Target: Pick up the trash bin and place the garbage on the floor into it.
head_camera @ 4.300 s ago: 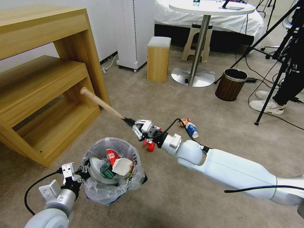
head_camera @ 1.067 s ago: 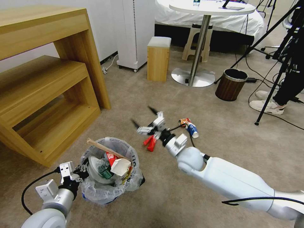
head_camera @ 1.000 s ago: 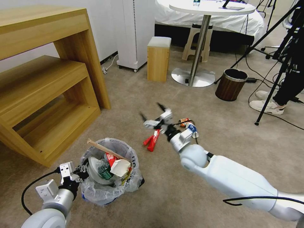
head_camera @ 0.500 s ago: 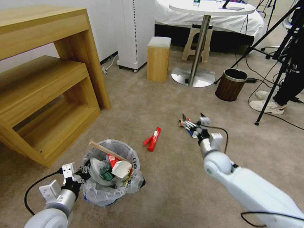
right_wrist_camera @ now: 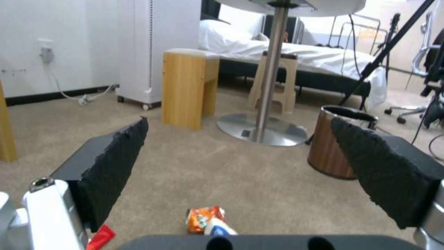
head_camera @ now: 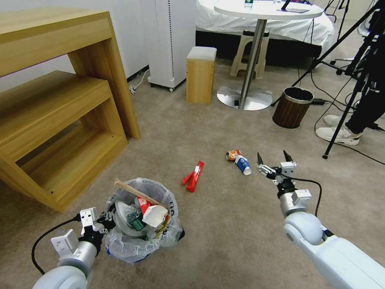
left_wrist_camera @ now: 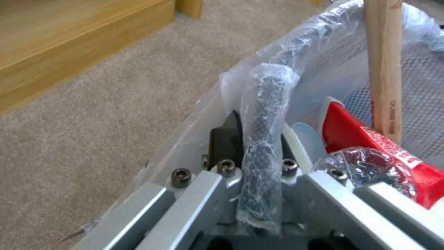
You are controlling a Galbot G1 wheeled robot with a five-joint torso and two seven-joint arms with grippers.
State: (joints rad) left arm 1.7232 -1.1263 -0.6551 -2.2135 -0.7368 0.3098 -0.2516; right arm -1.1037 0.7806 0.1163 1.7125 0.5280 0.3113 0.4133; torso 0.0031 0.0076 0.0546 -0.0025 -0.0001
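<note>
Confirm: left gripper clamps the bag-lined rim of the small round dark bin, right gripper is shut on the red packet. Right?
Not quite. The right gripper is open and empty, as the right wrist view shows; the red packet lies on the beige carpet. The left gripper does clamp the bag-lined rim of the small round dark bin.

The bin point(head_camera: 140, 224), small, round and lined with a crinkly white bag, is standing upright on the beige carpet point(head_camera: 224, 237), its rim pinched in the left claw point(head_camera: 102, 218). It is holding a wooden stick point(head_camera: 138, 193) lying across the rim, a red-white cup point(head_camera: 154, 212), a bottle and a white slipper. A red packet point(head_camera: 193, 176) is lying flat on the carpet beyond the bin. Further right, a blue-white cup point(head_camera: 243, 165) is lying on its side, touching a crumpled orange wrapper point(head_camera: 232, 155).
</note>
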